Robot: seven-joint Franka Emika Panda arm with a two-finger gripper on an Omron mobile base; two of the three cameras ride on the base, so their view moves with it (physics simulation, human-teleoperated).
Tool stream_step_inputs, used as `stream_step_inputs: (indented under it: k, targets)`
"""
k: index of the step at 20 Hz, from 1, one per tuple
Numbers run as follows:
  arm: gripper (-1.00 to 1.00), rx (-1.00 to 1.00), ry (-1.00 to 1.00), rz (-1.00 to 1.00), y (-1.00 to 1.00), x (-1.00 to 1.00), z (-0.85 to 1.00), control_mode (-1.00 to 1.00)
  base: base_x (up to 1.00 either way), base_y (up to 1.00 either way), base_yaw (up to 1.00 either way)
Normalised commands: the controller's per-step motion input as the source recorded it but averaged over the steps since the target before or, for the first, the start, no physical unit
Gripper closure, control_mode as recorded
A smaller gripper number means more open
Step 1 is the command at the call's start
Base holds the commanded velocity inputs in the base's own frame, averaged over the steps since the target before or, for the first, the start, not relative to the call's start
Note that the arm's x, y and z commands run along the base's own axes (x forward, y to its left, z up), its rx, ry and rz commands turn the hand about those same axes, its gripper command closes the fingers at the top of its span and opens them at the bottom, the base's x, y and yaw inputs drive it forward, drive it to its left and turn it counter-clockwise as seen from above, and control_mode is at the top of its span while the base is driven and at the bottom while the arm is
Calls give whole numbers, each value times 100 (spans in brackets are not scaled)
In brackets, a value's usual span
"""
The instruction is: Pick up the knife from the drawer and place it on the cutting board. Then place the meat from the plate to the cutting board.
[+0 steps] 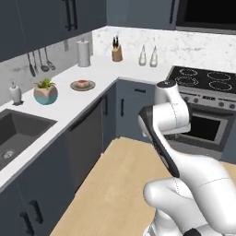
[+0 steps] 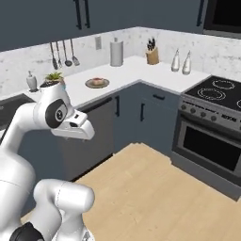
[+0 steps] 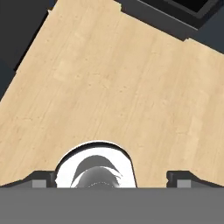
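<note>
Fingers (image 3: pixel 40 178) of the hand (image 3: pixel 109 180) spread wide, holding nothing, above bare wooden floor (image 3: pixel 109 87).

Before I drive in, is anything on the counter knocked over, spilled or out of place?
Nothing stands out. The meat sits on its plate, and the potted plant, paper towel roll and knife block stand upright on the counter.
</note>
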Motion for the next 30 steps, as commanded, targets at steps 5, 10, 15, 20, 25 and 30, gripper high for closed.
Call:
stream_step_inputs:
  k: [5,10,15,20,25,30]
  targets:
    - [-100,0,0,0,0,0,0,100,100,-34,36]
    - [-100,0,0,0,0,0,0,100,100,-38,43]
    - [-100,0,0,0,0,0,0,100,96,-31,53]
    - [-100,0,0,0,0,0,0,100,76,-33,56]
    - [-100,0,0,0,0,0,0,100,45,-63,49]
    - [-100,0,0,0,0,0,0,100,65,-88,35]
